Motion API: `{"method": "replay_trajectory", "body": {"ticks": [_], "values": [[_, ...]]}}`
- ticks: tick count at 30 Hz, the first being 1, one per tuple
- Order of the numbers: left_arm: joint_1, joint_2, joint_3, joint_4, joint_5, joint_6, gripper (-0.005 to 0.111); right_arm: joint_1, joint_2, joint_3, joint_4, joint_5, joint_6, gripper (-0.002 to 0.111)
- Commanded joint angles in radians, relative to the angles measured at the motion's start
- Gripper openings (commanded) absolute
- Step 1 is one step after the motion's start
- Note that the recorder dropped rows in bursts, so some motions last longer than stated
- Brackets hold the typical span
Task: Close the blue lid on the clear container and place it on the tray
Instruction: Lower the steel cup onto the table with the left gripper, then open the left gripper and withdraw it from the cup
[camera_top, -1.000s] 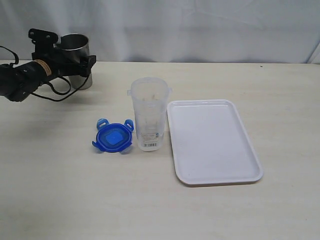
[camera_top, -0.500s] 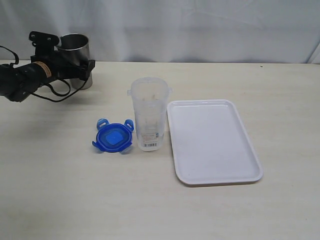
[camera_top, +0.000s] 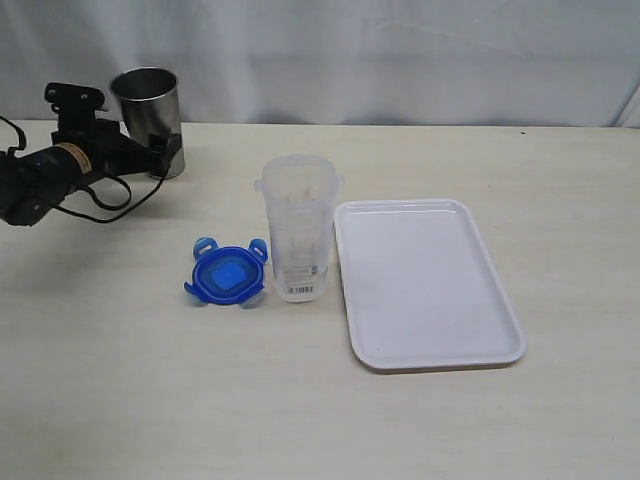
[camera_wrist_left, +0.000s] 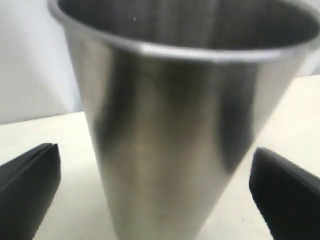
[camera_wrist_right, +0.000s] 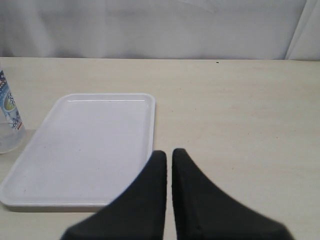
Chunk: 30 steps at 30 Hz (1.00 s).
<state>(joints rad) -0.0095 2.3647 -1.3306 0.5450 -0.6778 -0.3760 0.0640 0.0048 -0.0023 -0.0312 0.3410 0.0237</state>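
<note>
The blue lid (camera_top: 227, 275) lies flat on the table, just left of the clear container (camera_top: 298, 228), which stands upright and uncovered. Right of the container lies the white tray (camera_top: 425, 280) with nothing on it. My left gripper (camera_top: 165, 150) is open at the far left, well away from lid and container. Its two dark fingers (camera_wrist_left: 27, 190) stand wide on either side of a steel cup, apart from it. My right gripper (camera_wrist_right: 169, 155) is shut on nothing and hovers by the tray (camera_wrist_right: 90, 145). The clear container (camera_wrist_right: 7, 120) shows at that view's edge.
A grey steel cup (camera_top: 147, 118) stands upright at the back left, right in front of my left gripper, and fills the left wrist view (camera_wrist_left: 175, 110). A white curtain closes off the far side of the table.
My left arm has come down a little, still at the steel cup, with its fingers open. Lid, container and tray have not moved.
</note>
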Motion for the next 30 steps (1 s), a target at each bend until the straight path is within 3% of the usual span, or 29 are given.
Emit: {"method": "replay_trajectory", "body": {"ticks": [1, 14, 30], "values": [[0.002, -0.011, 0.027, -0.01, -0.019, 0.006, 0.096, -0.007, -0.005, 0.002, 0.0, 0.002, -0.005, 0.005], [0.028, -0.052, 0.193, -0.038, -0.115, 0.014, 0.096, -0.007, -0.005, 0.002, 0.0, 0.002, -0.005, 0.005], [0.058, -0.391, 0.473, -0.059, -0.168, 0.062, 0.096, -0.007, -0.005, 0.002, 0.0, 0.002, -0.005, 0.005]]}}
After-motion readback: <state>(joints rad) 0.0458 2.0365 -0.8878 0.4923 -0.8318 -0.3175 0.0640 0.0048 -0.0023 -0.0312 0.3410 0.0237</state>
